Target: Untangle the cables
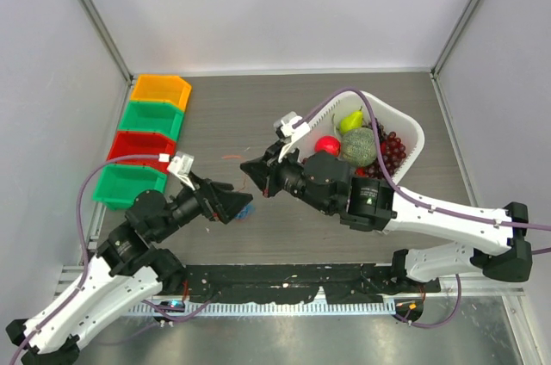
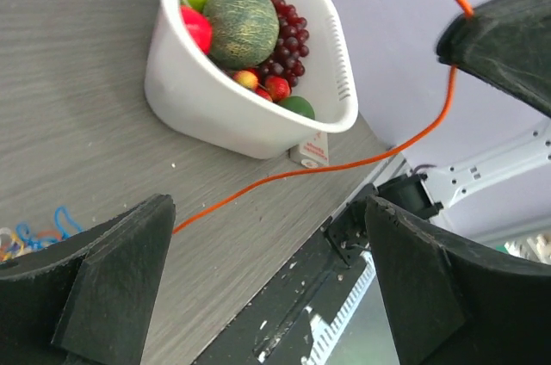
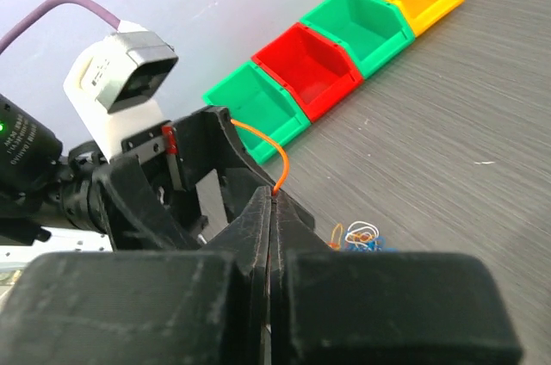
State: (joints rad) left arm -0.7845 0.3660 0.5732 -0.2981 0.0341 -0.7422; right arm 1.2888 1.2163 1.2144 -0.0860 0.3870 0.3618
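Note:
The cables are a small clump of blue, white and orange-tan wires point(image 3: 362, 236) lying on the table, seen as a blue patch point(image 1: 245, 209) in the top view and at the lower left of the left wrist view point(image 2: 34, 236). My right gripper point(image 3: 273, 199) is shut on one orange cable point(image 3: 277, 163) and holds it above the table. That orange cable point(image 2: 344, 163) stretches from beside my left finger up to the right gripper point(image 2: 469, 25). My left gripper point(image 2: 267, 206) is open and empty, just left of the clump point(image 1: 231, 203). The right gripper point(image 1: 250, 171) hovers above the clump.
A white basket point(image 1: 411, 128) of fruit stands at the back right, also in the left wrist view point(image 2: 250, 120). A row of bins, orange point(image 1: 160, 89), green point(image 1: 151, 118), red point(image 1: 138, 148) and green point(image 1: 127, 184), lines the left side. The black front rail point(image 1: 284, 279) borders the table.

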